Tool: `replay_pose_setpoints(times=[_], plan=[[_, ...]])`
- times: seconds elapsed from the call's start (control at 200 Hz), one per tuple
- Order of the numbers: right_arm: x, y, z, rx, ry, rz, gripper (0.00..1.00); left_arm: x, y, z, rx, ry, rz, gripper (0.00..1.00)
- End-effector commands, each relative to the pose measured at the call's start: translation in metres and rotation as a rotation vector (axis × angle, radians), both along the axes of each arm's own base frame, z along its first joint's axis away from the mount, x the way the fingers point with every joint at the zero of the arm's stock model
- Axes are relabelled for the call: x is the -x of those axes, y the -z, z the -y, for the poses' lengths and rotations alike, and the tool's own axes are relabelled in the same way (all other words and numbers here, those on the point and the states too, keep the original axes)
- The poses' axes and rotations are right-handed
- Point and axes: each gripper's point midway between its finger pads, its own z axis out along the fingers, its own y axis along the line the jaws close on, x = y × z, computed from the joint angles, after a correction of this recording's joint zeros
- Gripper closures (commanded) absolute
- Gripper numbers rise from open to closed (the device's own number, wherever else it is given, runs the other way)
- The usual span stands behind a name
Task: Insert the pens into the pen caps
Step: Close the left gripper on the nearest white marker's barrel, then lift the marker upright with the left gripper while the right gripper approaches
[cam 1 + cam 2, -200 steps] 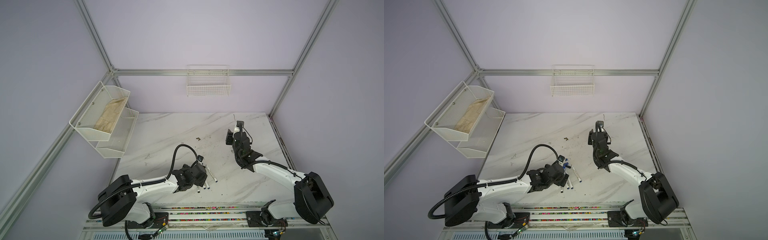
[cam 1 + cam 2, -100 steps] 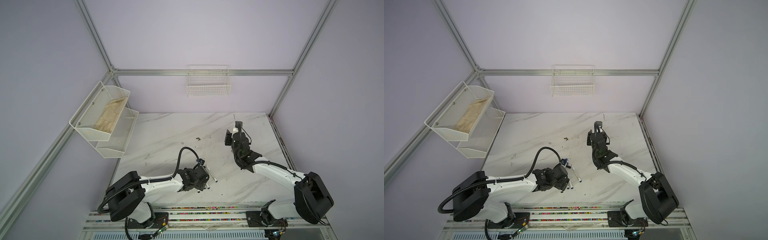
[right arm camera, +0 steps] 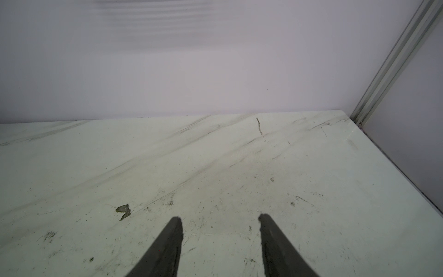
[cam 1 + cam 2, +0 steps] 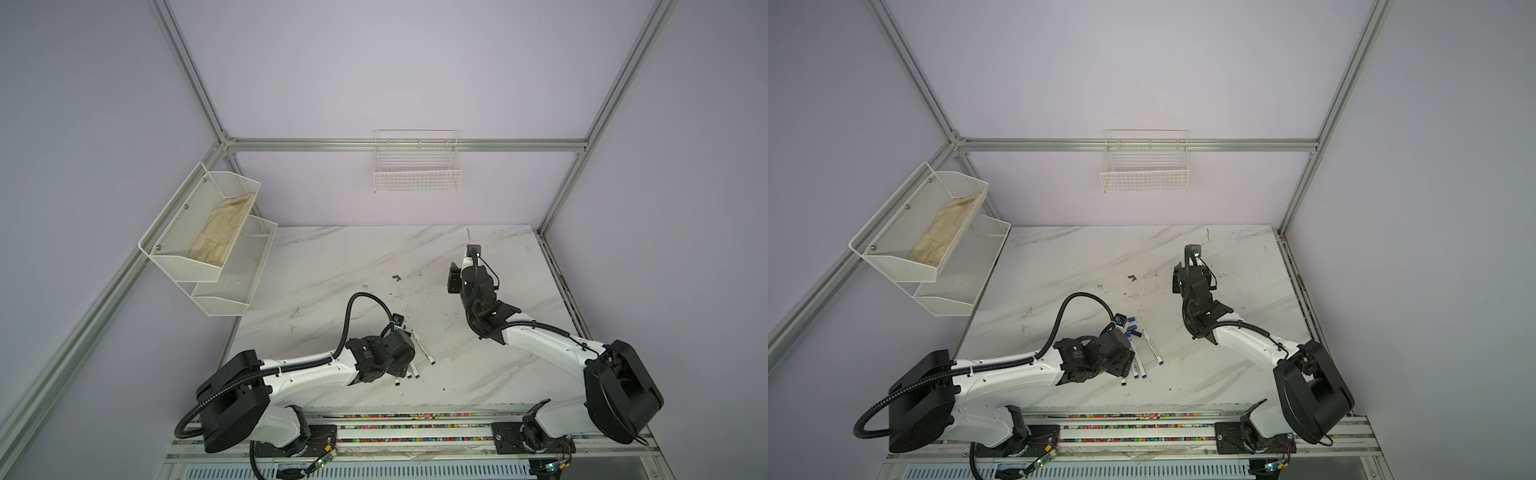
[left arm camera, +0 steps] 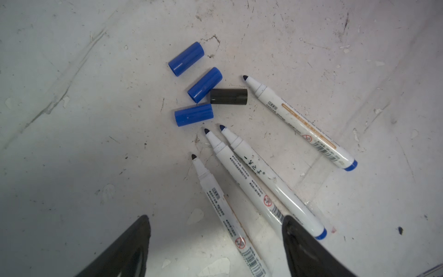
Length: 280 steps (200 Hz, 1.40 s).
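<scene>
Left gripper (image 5: 215, 219) hovers, jaws apart and empty, over the pens (image 5: 242, 175): all four lie bare-tipped on the table (image 5: 72, 120), the pen caps (image 5: 205, 85) clustered just beyond their tips. Nothing capped yet, so every pair is left to do. Left arm (image 4: 316, 370) crouches low over them; right gripper (image 3: 220, 221) hangs wide-jawed, empty, well apart.

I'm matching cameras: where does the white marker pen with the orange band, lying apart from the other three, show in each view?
In a top view: the white marker pen with the orange band, slanted, just right of the left arm.
In a top view: the pen, same place.
Left wrist: the pen alone, nib near the black pen cap.
Right wrist: not in it.
Shared landmark: the three other pens beside it.
</scene>
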Motion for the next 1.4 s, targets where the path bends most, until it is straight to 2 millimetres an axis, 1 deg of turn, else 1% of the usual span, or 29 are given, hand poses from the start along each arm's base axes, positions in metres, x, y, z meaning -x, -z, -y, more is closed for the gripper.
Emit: replay_pose_setpoints(times=[0.0,0.035,0.045,0.065,0.19,0.35,0.515,0.65,0.71,0.89,0.94,1.025,1.09,1.125,1.22,1.23,1.245,1.275,1.34,1.395], plan=[[-0.002,-0.005,-0.004,0.016,-0.001,-0.003,0.46,0.001,0.005,-0.001,0.020,-0.015,-0.041,0.18],[-0.003,-0.006,-0.004,0.017,-0.001,-0.003,0.46,0.000,0.005,-0.001,0.029,-0.018,-0.053,0.18],[-0.003,-0.006,-0.004,0.017,-0.001,-0.003,0.46,0.001,0.013,-0.002,0.012,-0.017,-0.071,0.18],[-0.003,-0.006,-0.004,0.018,-0.001,-0.002,0.46,0.001,0.017,-0.003,0.005,-0.021,-0.088,0.18],[-0.003,-0.007,-0.004,0.025,0.000,-0.002,0.46,-0.001,0.024,-0.004,0.019,-0.032,-0.139,0.19],[-0.004,-0.008,-0.003,0.030,0.007,0.001,0.46,-0.001,0.033,-0.007,0.006,-0.041,-0.188,0.22],[-0.005,-0.010,-0.002,0.034,0.017,0.004,0.46,0.000,0.043,-0.013,-0.054,-0.063,-0.229,0.38],[-0.004,-0.015,0.004,0.035,0.040,0.017,0.46,0.008,0.054,-0.025,-0.123,-0.079,-0.279,0.54],[-0.004,-0.017,0.005,0.031,0.048,0.022,0.46,0.012,0.060,-0.030,-0.152,-0.086,-0.304,0.64],[-0.003,-0.025,0.005,0.008,0.049,0.030,0.46,0.009,0.059,-0.029,-0.171,-0.076,-0.299,0.90],[-0.004,-0.027,0.002,0.002,0.040,0.026,0.46,0.005,0.056,-0.028,-0.164,-0.080,-0.287,0.93],[-0.005,-0.030,-0.002,-0.011,0.023,0.021,0.46,-0.006,0.046,-0.025,-0.138,-0.085,-0.241,1.00],[-0.006,-0.035,-0.007,-0.028,-0.002,0.023,0.46,-0.019,0.032,-0.021,-0.084,-0.092,-0.200,1.00],[-0.005,-0.037,-0.012,-0.039,-0.028,0.024,0.46,-0.028,0.021,-0.019,-0.041,-0.096,-0.169,1.00],[-0.005,-0.046,-0.028,-0.083,-0.108,0.023,0.46,-0.054,-0.019,-0.014,0.123,-0.110,-0.063,1.00],[-0.005,-0.048,-0.029,-0.090,-0.117,0.023,0.46,-0.056,-0.021,-0.014,0.138,-0.112,-0.057,1.00],[-0.004,-0.049,-0.033,-0.099,-0.135,0.020,0.46,-0.060,-0.036,-0.014,0.189,-0.113,-0.023,1.00],[-0.003,-0.052,-0.040,-0.117,-0.172,0.017,0.46,-0.067,-0.051,-0.014,0.252,-0.119,0.019,1.00],[0.001,-0.058,-0.055,-0.147,-0.260,0.007,0.46,-0.083,-0.082,-0.022,0.367,-0.160,0.119,1.00],[0.005,-0.060,-0.068,-0.163,-0.337,-0.005,0.46,-0.093,-0.102,-0.029,0.446,-0.188,0.199,1.00]])
